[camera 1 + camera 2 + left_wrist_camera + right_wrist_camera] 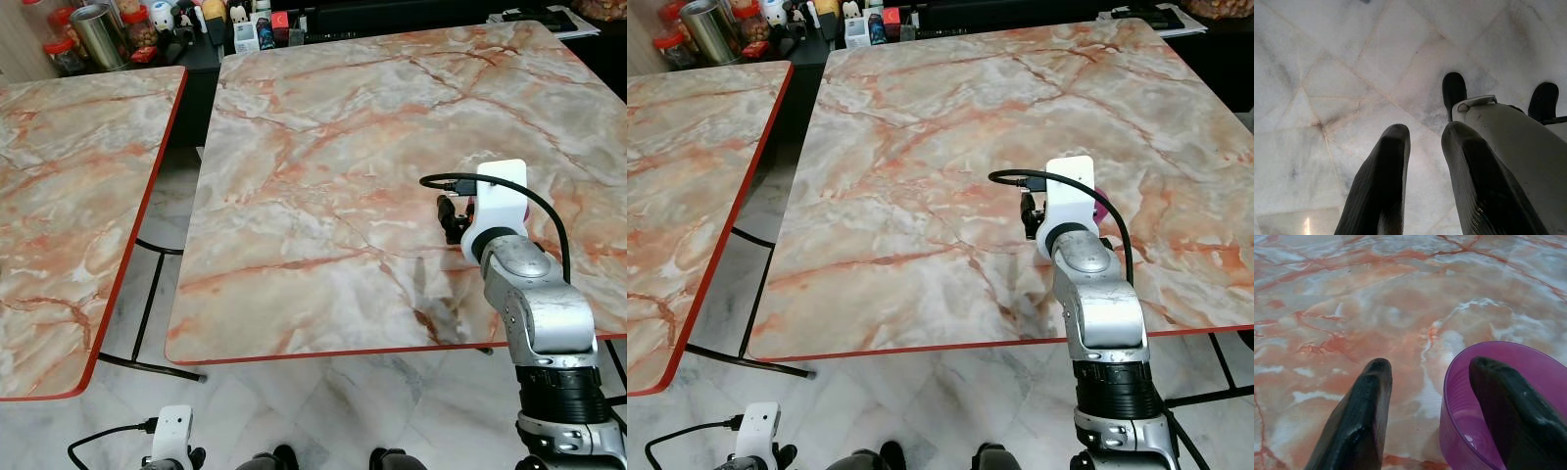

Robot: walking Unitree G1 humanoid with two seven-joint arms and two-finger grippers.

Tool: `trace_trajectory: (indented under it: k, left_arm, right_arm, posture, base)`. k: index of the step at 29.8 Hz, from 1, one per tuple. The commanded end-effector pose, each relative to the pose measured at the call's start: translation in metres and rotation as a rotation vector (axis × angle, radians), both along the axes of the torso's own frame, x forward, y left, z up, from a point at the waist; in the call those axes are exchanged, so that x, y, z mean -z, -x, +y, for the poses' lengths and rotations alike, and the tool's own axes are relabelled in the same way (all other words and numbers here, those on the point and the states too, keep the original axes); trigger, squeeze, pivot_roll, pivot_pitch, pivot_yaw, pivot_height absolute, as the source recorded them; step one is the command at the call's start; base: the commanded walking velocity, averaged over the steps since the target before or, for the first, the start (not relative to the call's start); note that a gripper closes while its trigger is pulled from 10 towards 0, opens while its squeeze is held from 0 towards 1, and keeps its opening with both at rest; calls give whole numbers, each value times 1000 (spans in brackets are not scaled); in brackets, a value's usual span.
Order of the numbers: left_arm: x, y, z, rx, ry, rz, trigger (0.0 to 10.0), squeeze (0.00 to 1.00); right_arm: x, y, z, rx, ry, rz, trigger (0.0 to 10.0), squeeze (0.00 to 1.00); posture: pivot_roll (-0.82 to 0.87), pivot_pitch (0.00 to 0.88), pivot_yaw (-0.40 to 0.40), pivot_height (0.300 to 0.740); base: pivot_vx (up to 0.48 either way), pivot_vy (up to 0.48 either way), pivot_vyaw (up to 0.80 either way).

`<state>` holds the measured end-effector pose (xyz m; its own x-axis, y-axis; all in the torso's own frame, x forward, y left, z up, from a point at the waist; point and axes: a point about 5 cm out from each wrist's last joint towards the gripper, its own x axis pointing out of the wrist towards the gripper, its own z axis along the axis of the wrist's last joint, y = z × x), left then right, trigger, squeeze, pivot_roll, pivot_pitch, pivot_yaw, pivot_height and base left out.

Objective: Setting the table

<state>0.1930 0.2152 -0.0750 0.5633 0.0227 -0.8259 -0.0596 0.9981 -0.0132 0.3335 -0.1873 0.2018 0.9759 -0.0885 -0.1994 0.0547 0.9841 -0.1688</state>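
1. Head views: your right arm reaches over the marble table (323,176); the right gripper (453,217) hides a purple cup (1100,210).
2. Right wrist view: fingers spread, one inside the cup, one outside its rim.
3. Left wrist view: your left gripper (1422,147) hangs parted above the floor (1327,73).

Right arm (534,304) raised forward, its fingers (1359,421) parted — left arm (171,441) hangs low, fingers (1381,186) apart.

Two red-edged marble-pattern tables: main table (323,166), second table (69,196) left. Pale marble-tile floor (333,411). Cluttered dark counter (186,29) far.
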Motion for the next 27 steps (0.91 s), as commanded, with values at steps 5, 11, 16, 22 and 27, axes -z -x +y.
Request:
trace_trajectory:
  k: [5, 11, 16, 22, 27]
  left_arm:
    - [4, 8, 4, 4, -9, 37, 10000, 0]
    - [4, 8, 3, 4, -4, 38, 10000, 0]
    - [4, 9, 3, 1, 0, 40, 10000, 0]
    - [4, 9, 3, 2, 5, 43, 10000, 0]
    - [4, 9, 3, 6, 10, 46, 10000, 0]
  right_arm:
    - [3, 0, 1, -7, -2, 12, 0, 0]
    - [3, 0, 0, -2, 0, 12, 0, 0]
    - [2, 0, -1, 4, 6, 13, 0, 0]
    - [3, 0, -3, 12, 10, 16, 0, 0]
    - [3, 0, -4, 18, 12, 18, 0, 0]
  posture:
    - [-120, 187, 84, 740]
    - [-117, 187, 83, 740]
    - [-115, 189, 83, 740]
    - [-114, 189, 84, 740]
    - [-113, 190, 85, 740]
  base:
    - [0, 0, 0]
    - [0, 0, 0]
    - [0, 0, 0]
    - [0, 0, 0]
    - [0, 0, 0]
